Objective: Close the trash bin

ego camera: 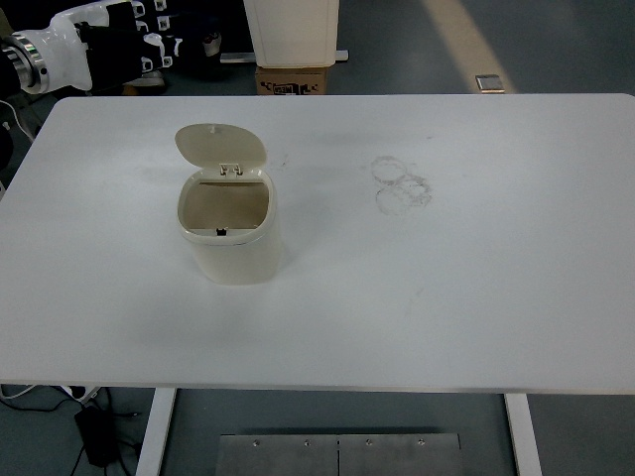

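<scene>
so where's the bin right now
In the head view, the cream plastic trash bin stands left of centre on the white table, lid open, left of faint ring marks.

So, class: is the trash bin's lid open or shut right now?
Open. The lid stands tilted up behind the trash bin, hinged at the back rim, and the bin's brown inside shows through the mouth.

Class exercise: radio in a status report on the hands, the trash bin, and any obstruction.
Left hand at far-left corner, above the table edge, holding nothing. Right hand not in view. Trash bin upright, lid open. Nothing obstructing the lid.
</scene>
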You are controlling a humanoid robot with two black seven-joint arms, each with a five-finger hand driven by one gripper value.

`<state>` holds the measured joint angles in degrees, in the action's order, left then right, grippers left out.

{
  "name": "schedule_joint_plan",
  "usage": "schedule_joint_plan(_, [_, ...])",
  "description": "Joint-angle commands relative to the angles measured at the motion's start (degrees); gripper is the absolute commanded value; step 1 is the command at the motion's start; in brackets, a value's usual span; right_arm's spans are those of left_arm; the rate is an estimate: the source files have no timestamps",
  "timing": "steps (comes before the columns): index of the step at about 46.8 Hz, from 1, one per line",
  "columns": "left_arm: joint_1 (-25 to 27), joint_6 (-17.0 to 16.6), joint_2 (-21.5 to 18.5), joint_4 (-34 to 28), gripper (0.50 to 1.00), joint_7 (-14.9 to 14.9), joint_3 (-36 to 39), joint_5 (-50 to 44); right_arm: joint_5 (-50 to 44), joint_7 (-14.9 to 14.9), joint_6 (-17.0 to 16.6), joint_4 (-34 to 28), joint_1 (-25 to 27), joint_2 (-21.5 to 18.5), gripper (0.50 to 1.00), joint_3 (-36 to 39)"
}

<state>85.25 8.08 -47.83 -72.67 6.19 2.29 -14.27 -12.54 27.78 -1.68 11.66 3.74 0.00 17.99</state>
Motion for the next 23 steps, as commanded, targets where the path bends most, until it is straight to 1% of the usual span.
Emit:
schedule_joint_plan(1, [1.93, 0.18, 0.02, -1.24, 1.0, 0.66, 2.71, 1.78, -0.03, 0.0, 0.01, 0.03, -0.05, 0.0, 0.991, -0.06])
schedule_joint_plan(7, [4.83, 1.32, 0.54, -2.03, 1.0, 0.75, 7.2, 6.09, 0.06, 0.0, 0.01, 0.03, -0.05, 0.0, 0.991, 0.03])
schedule_joint_plan(12, [6.24, 2.38, 0.89, -2.12, 1.0, 0.84, 9.57, 7.94, -0.03, 0.0, 0.01, -0.06, -0.05, 0.0, 0.991, 0.03])
schedule_joint_plan(17, [7.91, 2.55, 1.42, -3.35, 1.0, 0.84, 11.5, 8.47, -0.03, 0.0, 0.01, 0.03, -0.05, 0.0, 0.991, 0.03])
schedule_joint_plan(23, [10.81, 2.64, 1.69, -6.34, 1.0, 2.42, 14.67, 8.55, -0.03, 0.0, -0.08, 0.03, -0.05, 0.0, 0.991, -0.06])
